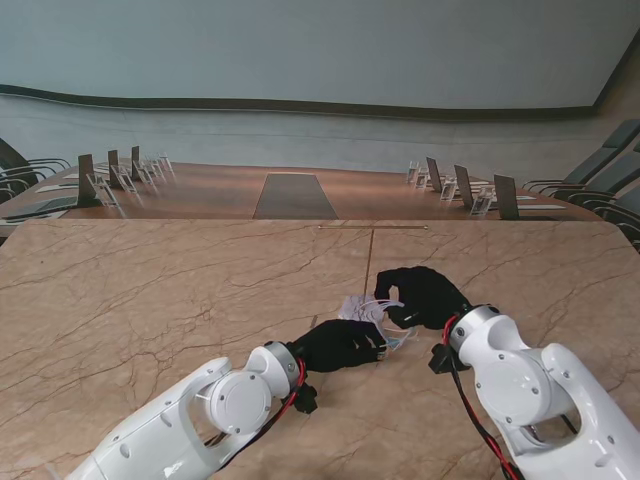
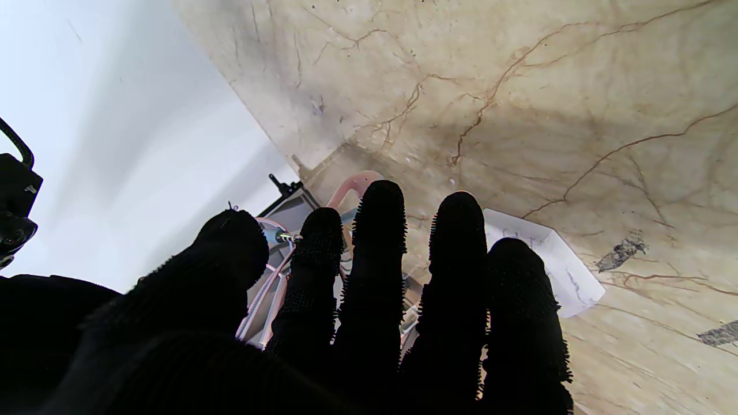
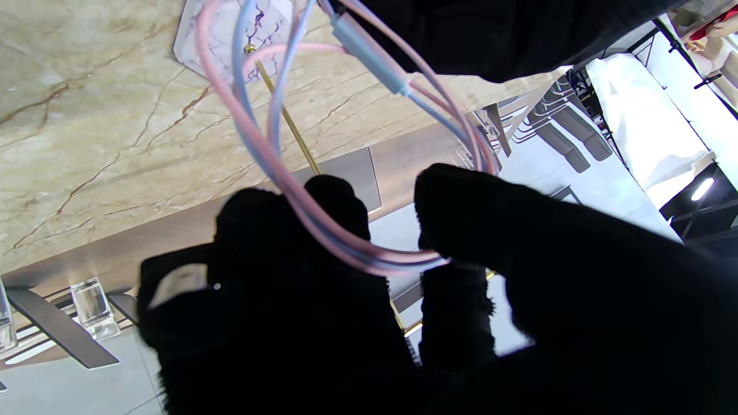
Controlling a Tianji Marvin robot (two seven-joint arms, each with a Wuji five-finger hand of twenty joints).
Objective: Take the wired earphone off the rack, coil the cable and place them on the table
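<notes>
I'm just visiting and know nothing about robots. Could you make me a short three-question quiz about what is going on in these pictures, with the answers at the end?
1. True or false: the right hand has loops of the earphone cable running between its thumb and fingers.
2. What colours is the cable? A) black and red B) pink and pale blue C) green and yellow
3. In the stand's view, where does the left hand lie relative to the rack's thin gold post?

Key
1. True.
2. B.
3. Nearer to me than the post and slightly to its left, beside the rack's white base.
</notes>
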